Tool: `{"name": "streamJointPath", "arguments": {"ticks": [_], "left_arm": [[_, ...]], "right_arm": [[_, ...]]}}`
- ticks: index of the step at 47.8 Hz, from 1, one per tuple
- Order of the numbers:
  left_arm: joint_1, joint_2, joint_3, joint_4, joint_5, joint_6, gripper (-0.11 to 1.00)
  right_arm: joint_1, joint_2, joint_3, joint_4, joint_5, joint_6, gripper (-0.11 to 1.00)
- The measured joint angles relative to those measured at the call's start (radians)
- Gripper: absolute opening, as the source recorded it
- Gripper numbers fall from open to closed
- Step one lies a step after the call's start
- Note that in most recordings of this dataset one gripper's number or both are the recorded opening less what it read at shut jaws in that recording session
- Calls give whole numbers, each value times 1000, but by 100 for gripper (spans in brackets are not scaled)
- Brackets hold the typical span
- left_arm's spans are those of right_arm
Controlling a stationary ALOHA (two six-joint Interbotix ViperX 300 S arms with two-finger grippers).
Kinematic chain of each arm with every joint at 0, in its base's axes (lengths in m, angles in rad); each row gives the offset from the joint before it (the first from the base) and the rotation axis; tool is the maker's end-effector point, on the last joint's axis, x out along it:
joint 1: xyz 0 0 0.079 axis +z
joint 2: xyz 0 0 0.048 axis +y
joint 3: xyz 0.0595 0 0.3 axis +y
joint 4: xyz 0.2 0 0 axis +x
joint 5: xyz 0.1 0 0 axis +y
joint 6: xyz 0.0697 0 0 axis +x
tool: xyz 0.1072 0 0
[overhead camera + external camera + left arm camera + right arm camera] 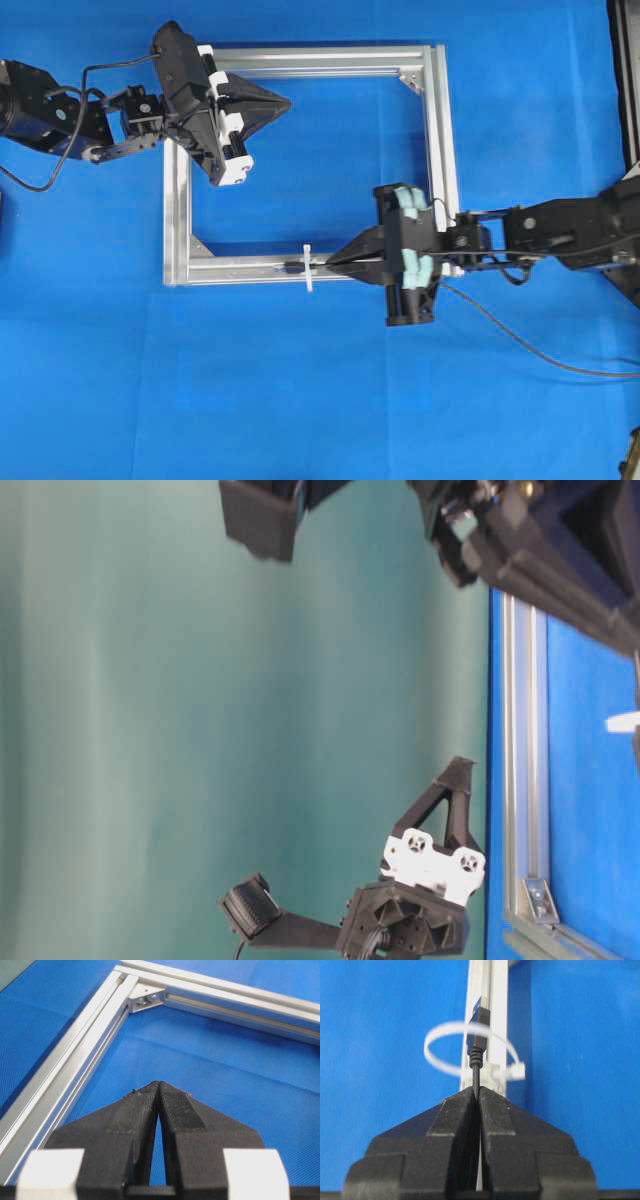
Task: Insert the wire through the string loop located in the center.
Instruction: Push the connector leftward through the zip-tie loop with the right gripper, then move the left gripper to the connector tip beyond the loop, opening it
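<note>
Plug of the wire [479, 1030] sits inside the string loop [445, 1062], pinched by the right tool [476, 1094]; pushing through remains; left tool [159, 1085] pressed together, empty.

A square frame of silver aluminium bars [434, 130] is laid flat on a blue cloth [300, 400] that covers the table. Small corner brackets [146, 999] are fitted inside the frame's corners. A plain teal backdrop [150, 730] is seen behind the table in the table-level view.
</note>
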Motion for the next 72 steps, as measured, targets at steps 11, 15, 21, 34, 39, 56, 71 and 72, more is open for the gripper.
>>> {"name": "streamJointPath", "arguments": {"ticks": [11,15,21,34,39,56,71,72], "left_arm": [[0,0,0,0,2,0,0],[2,0,0,0,2,2,0],[0,0,0,0,0,2,0],[-11,0,0,0,-3,-6,0],[-34,0,3,0,-5,-6,0],[-195,-32,48,0,-5,-6,0],[-370,-71,71,0,-5,-77,0],[-379,-71,71,0,-5,-84,0]], "right_arm": [[0,38,-57,0,2,0,-3],[0,43,-61,0,2,0,-3],[0,43,-61,0,2,0,-3],[0,43,-61,0,3,0,-3],[0,43,-61,0,2,0,-3],[0,43,-61,0,2,0,-3],[0,43,-61,0,3,0,-3],[0,43,-61,0,3,0,-3]]}}
